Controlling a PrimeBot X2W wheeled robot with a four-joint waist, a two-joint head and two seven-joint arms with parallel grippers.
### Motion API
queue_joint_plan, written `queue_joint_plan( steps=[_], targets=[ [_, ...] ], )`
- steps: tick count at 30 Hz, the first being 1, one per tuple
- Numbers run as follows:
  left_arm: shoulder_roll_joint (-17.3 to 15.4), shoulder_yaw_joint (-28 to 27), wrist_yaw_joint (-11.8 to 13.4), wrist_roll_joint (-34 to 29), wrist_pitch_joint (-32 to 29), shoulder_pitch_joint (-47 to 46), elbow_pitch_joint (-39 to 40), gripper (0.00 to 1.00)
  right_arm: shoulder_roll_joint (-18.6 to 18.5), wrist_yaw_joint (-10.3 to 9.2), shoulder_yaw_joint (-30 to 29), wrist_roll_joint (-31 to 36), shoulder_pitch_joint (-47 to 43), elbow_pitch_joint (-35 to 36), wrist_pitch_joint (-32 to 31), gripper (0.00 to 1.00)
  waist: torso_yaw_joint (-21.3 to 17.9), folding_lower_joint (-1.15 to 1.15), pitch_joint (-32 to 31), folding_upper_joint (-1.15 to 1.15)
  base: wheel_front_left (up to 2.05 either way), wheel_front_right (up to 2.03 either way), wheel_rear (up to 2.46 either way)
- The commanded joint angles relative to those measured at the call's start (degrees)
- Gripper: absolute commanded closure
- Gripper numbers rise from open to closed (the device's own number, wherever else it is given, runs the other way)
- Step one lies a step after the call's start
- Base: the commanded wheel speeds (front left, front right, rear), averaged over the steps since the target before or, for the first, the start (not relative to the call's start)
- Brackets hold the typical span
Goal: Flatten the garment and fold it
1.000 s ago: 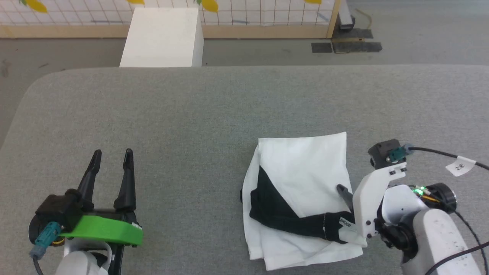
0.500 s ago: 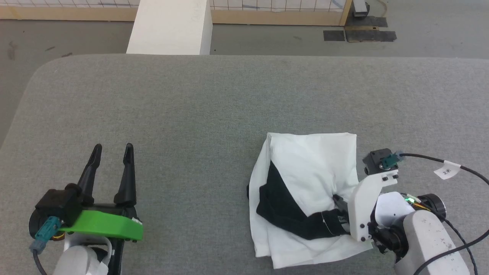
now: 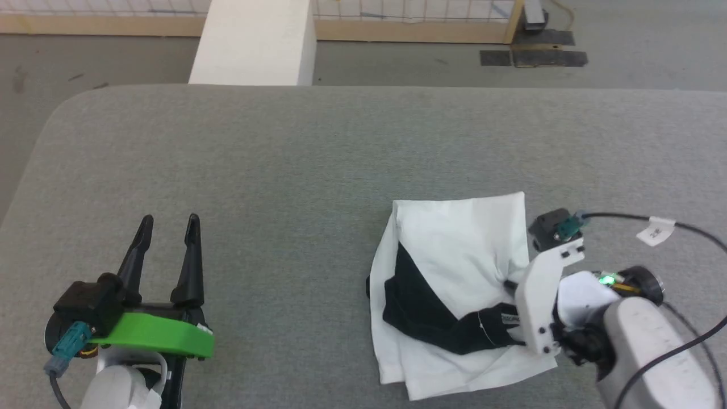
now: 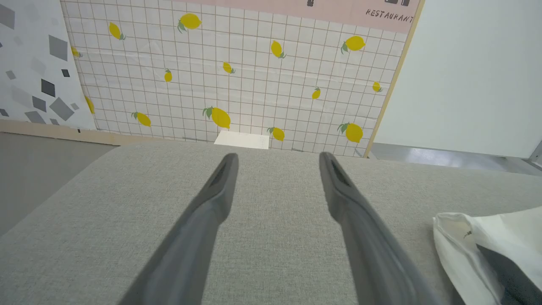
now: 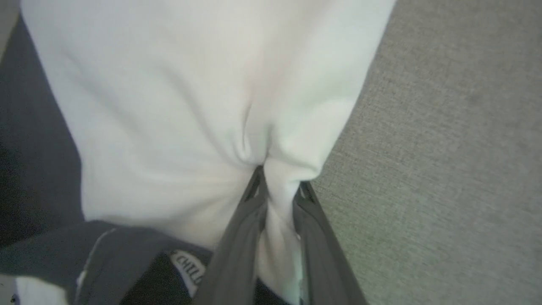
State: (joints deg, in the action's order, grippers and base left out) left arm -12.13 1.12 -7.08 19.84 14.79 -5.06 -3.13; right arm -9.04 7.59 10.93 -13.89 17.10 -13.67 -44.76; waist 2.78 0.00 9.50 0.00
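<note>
**A:** So, where is the garment (image 3: 454,295)?

**B:** On the grey table (image 3: 284,170), toward its near right part, folded into a rough rectangle. White cloth lies on top. A black sleeve (image 3: 431,318) runs diagonally across the lower half, its end toward the right.

**A:** And the right hand (image 3: 507,283)?

**B:** At the garment's right edge, pointing left into the white cloth. In the right wrist view its two fingers (image 5: 245,220) are drawn close, pinching a ridge of white fabric between them. Creases fan out from the tips.

**A:** Is that fold lifted off the table?

**B:** I cannot tell. Just beside the fingers, a small white label (image 5: 188,267) with dark lettering sits at the sleeve end.

**A:** The left hand (image 3: 169,218)?

**B:** Well apart, over the table's near left, fingers spread wide above bare grey surface. A corner of the garment shows at the lower right of the left wrist view.

**A:** Anything beyond the table?

**B:** A white block (image 3: 253,40) stands past the far edge, and behind it is a tiled wall (image 4: 237,63) printed with lemons.
</note>
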Motion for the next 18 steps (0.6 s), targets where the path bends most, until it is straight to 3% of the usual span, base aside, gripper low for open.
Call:
queue_joint_plan(
  steps=[1, 9, 18],
  targets=[
    [0.0, 0.0, -0.4, 0.2, 0.2, -0.9, 0.4, 0.00, -2.2, -0.10, 0.7, -1.4, 1.2, 1.5, -1.4, 1.00, -2.1, 0.00, 0.4, 0.00, 0.00, 0.00, 0.00],
    [-0.9, 1.1, -0.4, 0.0, 0.2, -2.2, 1.7, 0.00, -15.0, -0.10, 2.0, -4.6, 3.0, 8.1, -9.1, 1.00, -12.1, 0.00, 4.0, 0.00, 0.00, 0.00, 0.00],
    [-4.1, 2.1, -0.4, -0.2, 0.2, -4.5, 2.6, 0.00, -23.3, -0.10, -4.0, -3.6, 5.2, 6.7, -9.3, 1.00, -19.3, 0.00, 9.8, 0.00, 0.00, 0.00, 0.00]
  ],
)
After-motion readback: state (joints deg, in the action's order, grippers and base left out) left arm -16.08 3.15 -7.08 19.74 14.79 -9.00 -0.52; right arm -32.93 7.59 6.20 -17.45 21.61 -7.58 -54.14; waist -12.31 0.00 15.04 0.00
